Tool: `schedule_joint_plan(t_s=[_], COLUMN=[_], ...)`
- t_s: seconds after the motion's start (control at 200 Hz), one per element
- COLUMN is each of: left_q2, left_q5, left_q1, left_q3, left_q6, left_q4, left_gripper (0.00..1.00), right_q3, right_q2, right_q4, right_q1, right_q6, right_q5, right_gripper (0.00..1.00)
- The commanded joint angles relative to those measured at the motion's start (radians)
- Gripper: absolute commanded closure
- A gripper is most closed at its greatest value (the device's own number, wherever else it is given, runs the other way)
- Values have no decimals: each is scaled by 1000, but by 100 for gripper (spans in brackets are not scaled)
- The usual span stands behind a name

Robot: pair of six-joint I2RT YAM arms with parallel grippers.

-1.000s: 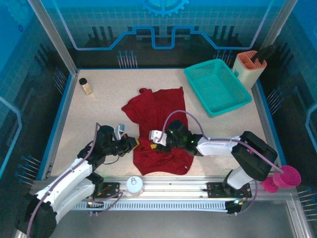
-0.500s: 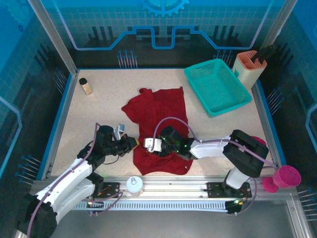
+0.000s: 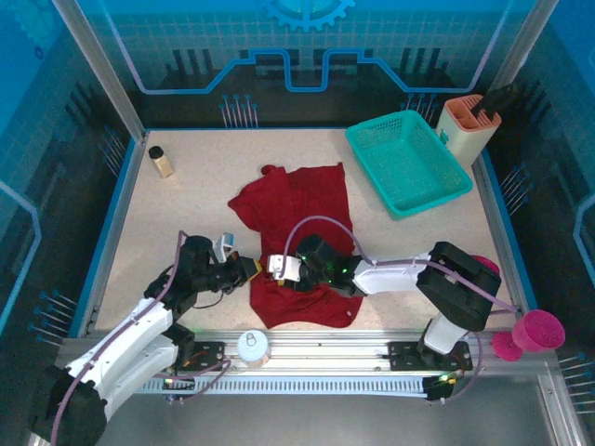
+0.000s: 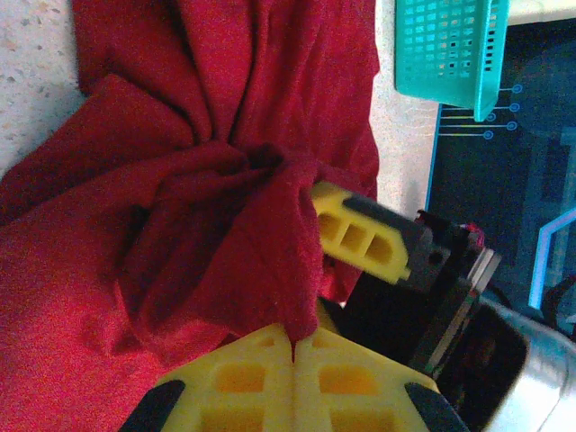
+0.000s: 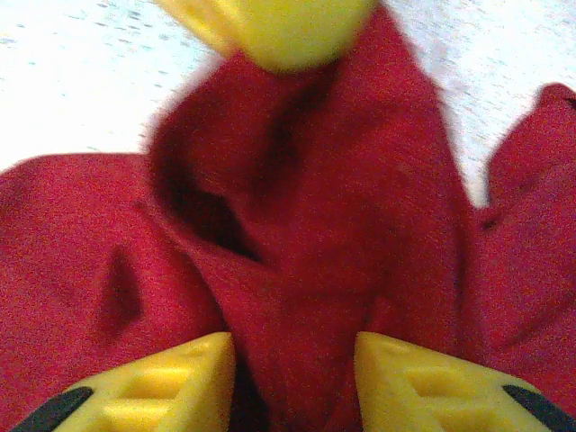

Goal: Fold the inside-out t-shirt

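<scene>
Pinching inside-out t-shirt (image 3: pixel 297 200) near its front edge, left gripper (image 4: pixel 292 340) is clamped on cloth, well down-left of teal basket (image 3: pixel 376 123); right gripper (image 5: pixel 292 346) just beside it w/ fingers (image 5: pixel 180 378) apart, astride a cloth ridge.

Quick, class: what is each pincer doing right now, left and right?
Left pincer: closed, pinching the t-shirt.
Right pincer: open, a fold of the t-shirt between its fingers.
</scene>
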Motion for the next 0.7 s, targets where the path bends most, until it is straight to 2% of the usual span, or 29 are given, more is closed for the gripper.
schedule_joint_plan(t_s=[0.0,0.08,0.16,0.34,0.5,0.59,0.605,0.655,0.69], left_q2=[-19,-33,-52,-72,-72,-72,-72,-73,-73], left_q5=[34,26,14,-65,-95,-96,-94,-74,-61], left_q1=[12,12,14,15,16,16,16,16,15], left_q3=[-16,-25,-37,-26,-25,-37,-40,-49,-56], left_q6=[-15,-20,-33,-3,27,25,24,14,10], left_q4=[7,1,1,-67,-99,-106,-104,-91,-78], left_gripper=[100,100,100,100,100,100,100,100,100], right_q3=[34,27,48,51,8,10,10,4,-5], right_q2=[42,37,-29,-183,-265,-242,-234,-204,-178], right_q4=[-51,-39,-127,-259,-248,-244,-239,-194,-148], right_q1=[21,28,28,23,12,16,18,34,43], right_q6=[2,19,76,110,80,98,100,105,118], right_q5=[-1,86,90,96,-107,-99,-89,-40,-13], right_gripper=[67,88,100,100,100,100,96,71,63])
